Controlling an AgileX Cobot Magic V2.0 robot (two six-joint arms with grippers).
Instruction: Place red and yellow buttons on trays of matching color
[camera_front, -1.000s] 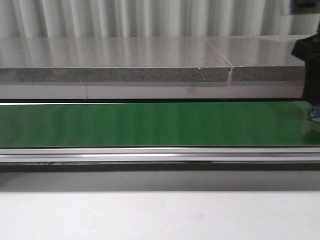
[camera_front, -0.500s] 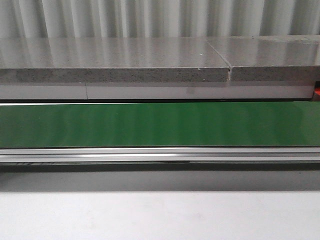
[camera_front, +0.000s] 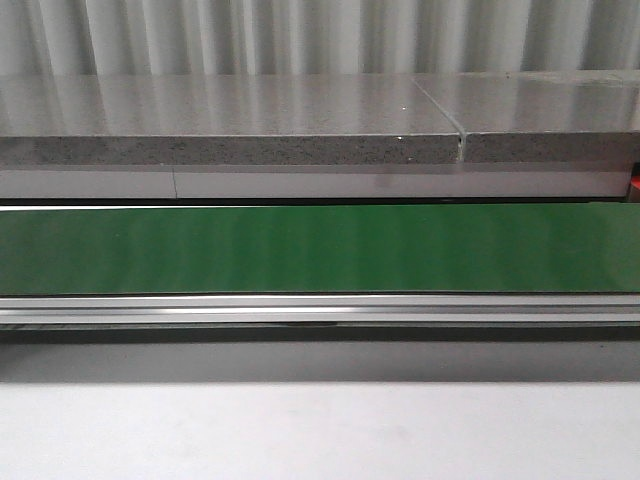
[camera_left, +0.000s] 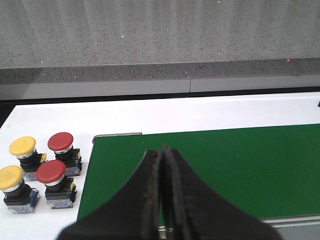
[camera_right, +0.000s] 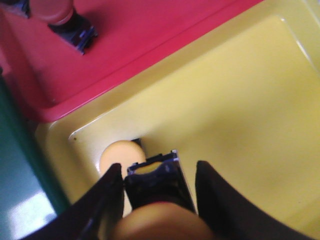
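The grey speckled stone counter (camera_front: 230, 120) spans the back of the front view, with a seam toward its right end, and below it the green conveyor belt (camera_front: 320, 248) runs the full width, edged by a metal rail (camera_front: 320, 308) and then the white table (camera_front: 320, 430); neither arm shows in this view. In the right wrist view the yellow tray (camera_right: 235, 95) fills most of the picture, and the red tray (camera_right: 140, 35) lies just beside it, the two rims touching or nearly so. A red button (camera_right: 62, 15) sits in the red tray, only partly in frame. The right gripper (camera_right: 159, 182) hangs over the yellow tray with its jaws apart, and a yellow button (camera_right: 157, 200) sits between them; whether the fingers still press on it cannot be told, since a gap shows on one side. A pale round yellow shape lies on the tray floor just beyond the fingers, too blurred to identify. In the left wrist view the left gripper (camera_left: 162, 200) hovers over the near edge of the green belt with its fingers pressed together and nothing between them. Off the end of the belt, on the white table, four buttons stand upright in a tight cluster: two yellow ones (camera_left: 22, 146) (camera_left: 11, 177) on the outer side and two red ones (camera_left: 60, 142) (camera_left: 51, 171) nearer the belt, each on a dark base.
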